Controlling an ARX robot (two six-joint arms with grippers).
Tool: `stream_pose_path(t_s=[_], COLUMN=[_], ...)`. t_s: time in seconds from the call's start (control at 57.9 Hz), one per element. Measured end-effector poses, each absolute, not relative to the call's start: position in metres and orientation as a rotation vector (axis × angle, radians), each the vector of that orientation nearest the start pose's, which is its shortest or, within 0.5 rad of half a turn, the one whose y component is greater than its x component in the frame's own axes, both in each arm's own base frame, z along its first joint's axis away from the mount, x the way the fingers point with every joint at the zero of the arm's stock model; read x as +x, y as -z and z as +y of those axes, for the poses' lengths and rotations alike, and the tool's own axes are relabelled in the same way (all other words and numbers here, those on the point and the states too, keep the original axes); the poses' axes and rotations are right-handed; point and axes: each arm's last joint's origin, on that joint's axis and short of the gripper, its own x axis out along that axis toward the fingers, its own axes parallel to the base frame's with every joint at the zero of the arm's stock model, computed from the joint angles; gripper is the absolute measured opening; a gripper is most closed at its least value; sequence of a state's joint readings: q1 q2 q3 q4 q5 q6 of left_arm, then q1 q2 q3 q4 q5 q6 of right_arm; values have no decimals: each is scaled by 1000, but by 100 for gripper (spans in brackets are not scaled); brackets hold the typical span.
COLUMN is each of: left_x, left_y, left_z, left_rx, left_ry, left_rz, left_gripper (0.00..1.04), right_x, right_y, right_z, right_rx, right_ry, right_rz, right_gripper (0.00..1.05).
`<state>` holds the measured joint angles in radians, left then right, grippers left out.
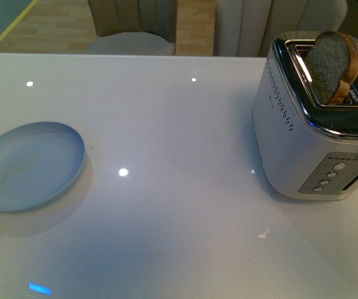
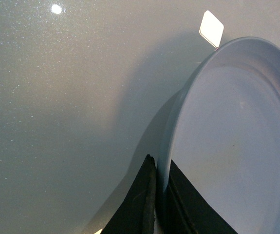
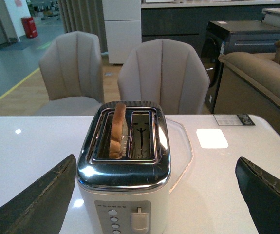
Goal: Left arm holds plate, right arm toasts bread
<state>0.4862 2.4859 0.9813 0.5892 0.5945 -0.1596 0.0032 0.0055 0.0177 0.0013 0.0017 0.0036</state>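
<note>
Plate (image 1: pixel 32 163) at lower left of the front view, on the tabletop (image 1: pixel 179 205); my left gripper (image 2: pixel 160 204) is closed on its rim, nearly out of frame there. My right gripper (image 3: pixel 154 195) is wide open, empty, facing the toaster (image 3: pixel 125 175). Bread (image 1: pixel 333 65), upper right, stands high in a slot. Lever (image 3: pixel 139 222) appears up: I judge loading done, toasting still to start.

Two beige chairs (image 3: pixel 161 73) stand behind the glossy white table (image 1: pixel 185 205), a brown sofa (image 3: pixel 256 78) beside them on wooden floor (image 1: pixel 48 25).
</note>
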Motion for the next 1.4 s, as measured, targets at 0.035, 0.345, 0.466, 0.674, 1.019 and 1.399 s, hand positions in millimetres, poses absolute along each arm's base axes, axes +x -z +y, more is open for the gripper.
stream_pose_path(t_s=[0.035,0.345,0.466,0.674,1.019,1.399], left_x=[327,326,327,328,327,262], left_y=[50,54,54,46,-31,-151], left_z=[155,155,155,153,140,72], left_rx=[-623,-625,-624,-625,-580,-566], left_ry=[38,44,44,38,77,177], left_rz=[798,795,793,778,622,361], left_gripper=[3,3,3,41,98,98], right_x=[97,97,97,97,97,97], right_y=[-169,-169,-169,-169,-169,-169], right_z=[0,0,0,0,0,0], right_rx=[4,4,4,4,4,4], right_ry=[-2,-2,-2,-2,-2,-2], right_rz=[-14,-14,-14,-14,-14,-14], right_gripper=[96,96,96,96,96,96])
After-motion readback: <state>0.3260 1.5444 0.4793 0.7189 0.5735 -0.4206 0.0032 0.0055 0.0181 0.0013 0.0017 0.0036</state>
